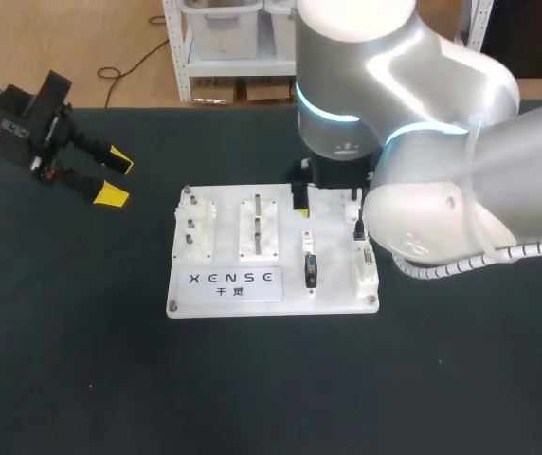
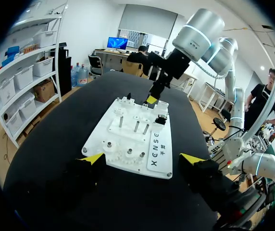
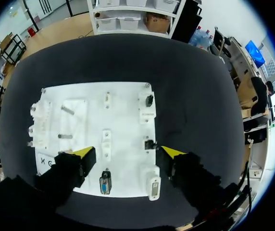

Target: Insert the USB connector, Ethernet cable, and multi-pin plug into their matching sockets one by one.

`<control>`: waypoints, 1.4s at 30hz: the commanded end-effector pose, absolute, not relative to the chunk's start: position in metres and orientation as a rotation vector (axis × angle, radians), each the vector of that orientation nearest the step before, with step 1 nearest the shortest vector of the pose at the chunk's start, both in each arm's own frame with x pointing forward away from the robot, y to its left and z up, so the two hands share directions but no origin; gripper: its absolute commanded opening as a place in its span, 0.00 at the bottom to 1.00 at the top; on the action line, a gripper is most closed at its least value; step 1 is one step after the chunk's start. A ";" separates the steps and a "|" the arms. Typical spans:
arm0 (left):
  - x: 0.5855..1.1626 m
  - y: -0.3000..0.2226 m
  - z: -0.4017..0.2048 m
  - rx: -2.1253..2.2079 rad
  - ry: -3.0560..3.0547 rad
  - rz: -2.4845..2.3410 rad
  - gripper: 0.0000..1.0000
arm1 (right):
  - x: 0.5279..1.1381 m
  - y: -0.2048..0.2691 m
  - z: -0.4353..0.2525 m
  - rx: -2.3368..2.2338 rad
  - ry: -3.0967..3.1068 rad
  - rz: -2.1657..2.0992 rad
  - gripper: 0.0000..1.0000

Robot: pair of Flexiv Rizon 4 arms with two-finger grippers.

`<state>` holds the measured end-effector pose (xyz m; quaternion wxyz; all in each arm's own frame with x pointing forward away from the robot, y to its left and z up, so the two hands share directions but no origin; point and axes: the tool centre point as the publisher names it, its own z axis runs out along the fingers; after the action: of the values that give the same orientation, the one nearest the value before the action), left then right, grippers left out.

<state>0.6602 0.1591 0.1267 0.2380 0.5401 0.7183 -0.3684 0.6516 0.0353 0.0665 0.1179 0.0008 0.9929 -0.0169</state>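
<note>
Our right pincer hangs open and empty over the white board; we judge a grasp comes first, likely lowering squarely onto the multi-pin plug.

Board lies mid-table. Peg fixtures occupy its left side. A multi-pin connector sits right of centre near the front edge, a second connector at the right edge. Left gripper: left of and behind the board. Right gripper: above the board's rear part.
</note>
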 end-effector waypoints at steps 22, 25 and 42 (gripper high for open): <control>0.660 0.159 0.126 1.480 1.966 -1.008 1.00 | 0.594 0.060 0.029 -0.046 3.049 0.023 1.00; 0.660 0.159 0.126 1.480 1.966 -1.008 1.00 | 0.593 0.061 0.025 -0.027 3.055 0.027 1.00; 0.660 0.159 0.126 1.480 1.966 -1.008 1.00 | 0.593 0.068 0.004 0.031 3.075 0.007 0.43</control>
<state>0.6602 0.1591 0.1267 0.2380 0.5401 0.7183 -0.3684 0.5919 0.0667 0.0046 0.0329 0.0093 0.9994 0.0026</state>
